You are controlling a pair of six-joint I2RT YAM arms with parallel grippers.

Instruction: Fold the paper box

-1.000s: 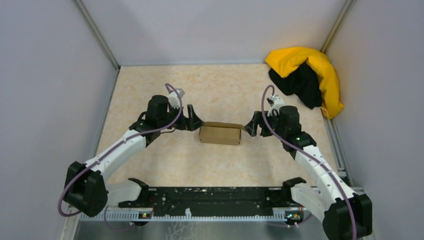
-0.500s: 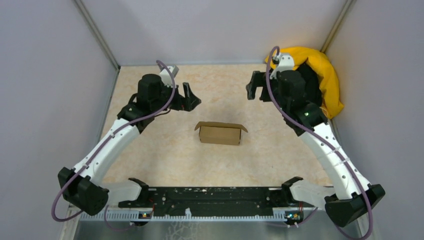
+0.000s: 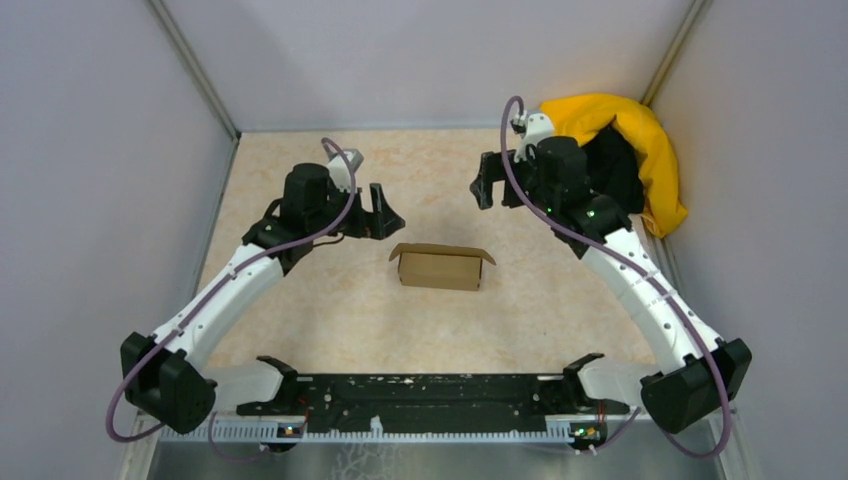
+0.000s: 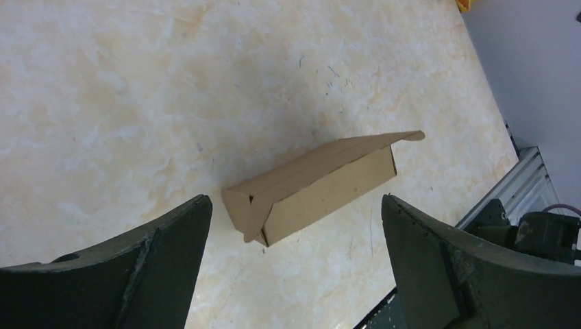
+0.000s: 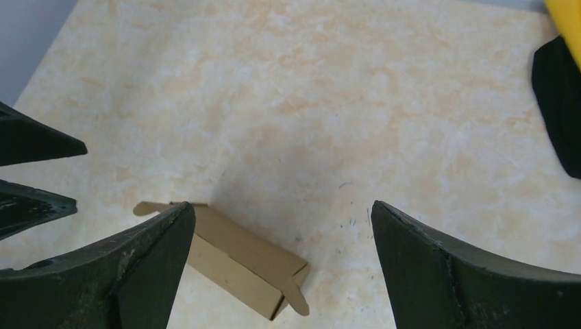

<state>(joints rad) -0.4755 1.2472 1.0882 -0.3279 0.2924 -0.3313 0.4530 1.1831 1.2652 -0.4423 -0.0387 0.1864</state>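
Observation:
The paper box (image 3: 440, 267) is a small brown cardboard box lying on the beige table, its end tabs sticking out at both ends. It shows in the left wrist view (image 4: 322, 185) and the right wrist view (image 5: 236, 257). My left gripper (image 3: 385, 212) is open and empty, raised up and to the left of the box. My right gripper (image 3: 484, 180) is open and empty, raised beyond the box's right end. Neither touches the box. In the left wrist view the gripper (image 4: 294, 219) frames the box between its fingers; the right gripper (image 5: 282, 223) hovers beyond its right end.
A yellow-and-black cloth heap (image 3: 615, 150) lies in the far right corner, close behind my right arm. Grey walls enclose the table (image 3: 300, 310) on three sides. A black rail (image 3: 420, 395) with the arm bases runs along the near edge.
A second ago both grippers pressed against the box's ends. They have let go and lifted away, and the end tabs have sprung out. Since half a second ago the right gripper moved left.

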